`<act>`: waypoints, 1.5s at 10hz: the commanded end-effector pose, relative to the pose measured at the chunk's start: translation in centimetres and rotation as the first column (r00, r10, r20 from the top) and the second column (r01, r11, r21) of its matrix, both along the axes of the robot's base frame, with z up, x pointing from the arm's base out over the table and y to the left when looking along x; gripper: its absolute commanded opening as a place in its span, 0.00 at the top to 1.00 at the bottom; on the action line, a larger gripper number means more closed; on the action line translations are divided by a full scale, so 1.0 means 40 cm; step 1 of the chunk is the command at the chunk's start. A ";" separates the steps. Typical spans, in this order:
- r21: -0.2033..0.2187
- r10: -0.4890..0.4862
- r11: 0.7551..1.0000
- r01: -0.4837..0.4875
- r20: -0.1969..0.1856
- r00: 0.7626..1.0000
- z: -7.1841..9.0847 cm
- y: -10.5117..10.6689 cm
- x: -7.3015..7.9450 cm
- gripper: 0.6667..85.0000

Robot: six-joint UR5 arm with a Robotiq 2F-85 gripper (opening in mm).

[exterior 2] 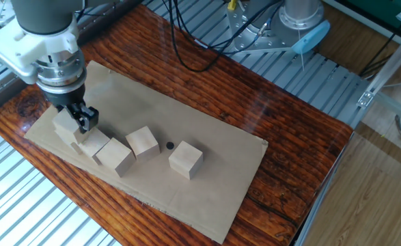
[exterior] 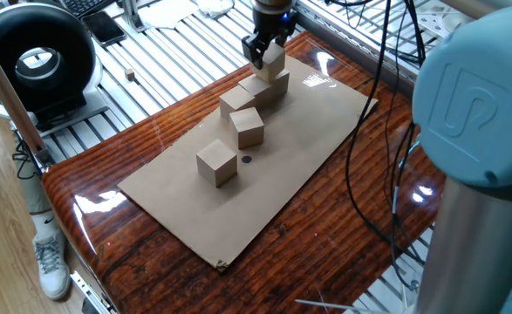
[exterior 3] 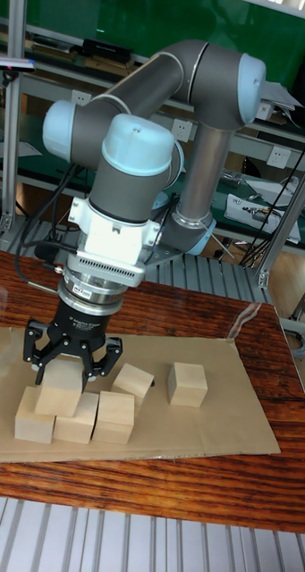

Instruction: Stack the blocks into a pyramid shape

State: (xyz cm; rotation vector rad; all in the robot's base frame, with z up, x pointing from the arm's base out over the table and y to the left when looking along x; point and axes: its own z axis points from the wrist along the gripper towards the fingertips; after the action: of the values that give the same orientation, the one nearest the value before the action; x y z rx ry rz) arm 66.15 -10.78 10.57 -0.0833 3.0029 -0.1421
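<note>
My gripper is shut on a tan block. It holds this block low over the far end of a row of three blocks, above the seam between the end two. I cannot tell whether the block touches them. Two more blocks lie apart from the row on the cardboard sheet: one close to it, the other farther along.
A small black dot marks the cardboard between the two loose blocks. Black cables hang over the table's right side. A round black device stands off the table to the left. The arm's base rises behind the table.
</note>
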 end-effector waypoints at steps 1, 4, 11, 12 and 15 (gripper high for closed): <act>0.044 -0.015 0.999 0.014 0.020 1.000 -0.001 0.022 0.014 0.98; 0.069 -0.025 0.997 0.023 0.026 0.999 -0.007 0.034 0.021 0.85; 0.073 -0.006 0.997 0.004 0.035 0.999 -0.024 0.017 0.007 0.49; 0.083 -0.007 0.997 0.004 0.034 0.999 -0.027 0.022 0.007 0.47; 0.091 0.008 0.996 -0.012 0.037 0.999 -0.027 0.028 0.009 0.27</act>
State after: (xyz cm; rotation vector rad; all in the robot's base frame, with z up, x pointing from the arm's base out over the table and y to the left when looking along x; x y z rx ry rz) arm 66.40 -9.93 9.45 -0.0800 2.9735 -0.0343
